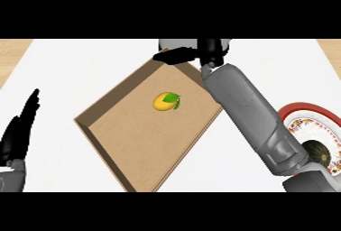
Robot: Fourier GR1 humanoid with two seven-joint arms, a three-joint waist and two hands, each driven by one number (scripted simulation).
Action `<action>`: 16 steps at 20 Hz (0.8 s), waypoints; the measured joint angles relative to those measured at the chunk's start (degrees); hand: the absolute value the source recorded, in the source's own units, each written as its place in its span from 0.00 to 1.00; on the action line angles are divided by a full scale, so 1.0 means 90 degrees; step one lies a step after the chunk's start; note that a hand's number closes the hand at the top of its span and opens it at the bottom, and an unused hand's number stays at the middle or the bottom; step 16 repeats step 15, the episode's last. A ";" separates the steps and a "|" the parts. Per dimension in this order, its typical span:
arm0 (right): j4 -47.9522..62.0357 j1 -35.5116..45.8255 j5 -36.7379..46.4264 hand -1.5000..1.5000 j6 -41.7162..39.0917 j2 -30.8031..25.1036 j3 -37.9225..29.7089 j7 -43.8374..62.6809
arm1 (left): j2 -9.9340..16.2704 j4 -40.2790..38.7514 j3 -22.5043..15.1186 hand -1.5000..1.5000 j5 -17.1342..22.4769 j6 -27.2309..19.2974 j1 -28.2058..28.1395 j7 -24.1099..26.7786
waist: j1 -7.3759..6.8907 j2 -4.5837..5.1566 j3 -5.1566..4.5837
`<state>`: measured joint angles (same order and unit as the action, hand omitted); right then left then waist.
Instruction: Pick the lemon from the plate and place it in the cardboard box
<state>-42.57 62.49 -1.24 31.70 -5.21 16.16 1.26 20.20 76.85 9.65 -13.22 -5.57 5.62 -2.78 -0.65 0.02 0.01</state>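
Grey right forearm (256, 117) crosses the head view from the lower right up toward the far corner of the cardboard box (143, 144). Its right hand (193, 53) hangs over that corner with fingers relaxed and spread, holding nothing. Inside the box lies the lemon (163, 101), near the far half, its long axis roughly upright in the view, green leaf on its right side. At the right edge sits a patterned plate (300, 118) bearing a dark green round fruit (317, 151). Resting at the left edge, the left hand (20, 131) is open, fingers straight.
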 measured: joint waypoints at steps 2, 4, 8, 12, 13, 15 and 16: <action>-0.0332 -0.0339 -0.0060 0.00 -0.0190 -0.0302 -0.0110 -0.0040 | 0.0007 0.0107 0.0024 0.50 0.0005 0.0011 -0.0052 -0.0082 | 0.0052 -0.0015 0.0000; -0.0736 -0.0745 -0.0100 0.00 -0.0341 -0.0594 -0.0184 -0.0010 | 0.0042 0.0104 0.0071 0.50 0.0010 0.0034 -0.0046 -0.0119 | 0.0104 -0.0027 0.0000; -0.1451 -0.1488 -0.0326 0.00 -0.0926 -0.1392 -0.0482 -0.0015 | 0.0023 0.0039 0.0109 0.50 -0.0031 0.0006 -0.0112 -0.0047 | 0.0156 -0.0031 0.0000; -0.2340 -0.2358 -0.0515 0.00 -0.1474 -0.2095 -0.0744 -0.0004 | 0.0017 0.0087 0.0151 0.50 -0.0031 0.0032 -0.0186 -0.0028 | 0.0168 -0.0035 -0.0001; -0.2426 -0.2476 -0.0619 0.00 -0.1708 -0.2303 -0.0874 -0.0016 | -0.0007 0.0082 0.0143 0.50 -0.0059 0.0004 -0.0176 -0.0036 | 0.0161 -0.0031 0.0000; -0.2665 -0.2826 -0.0722 0.00 -0.2091 -0.2592 -0.1010 -0.0087 | -0.0040 0.0169 0.0111 0.50 -0.0101 -0.0005 -0.0168 -0.0110 | 0.0148 -0.0028 -0.0001; -0.2665 -0.2826 -0.0722 0.00 -0.2091 -0.2592 -0.1010 -0.0087 | -0.0040 0.0169 0.0111 0.50 -0.0101 -0.0005 -0.0168 -0.0110 | 0.0148 -0.0028 -0.0001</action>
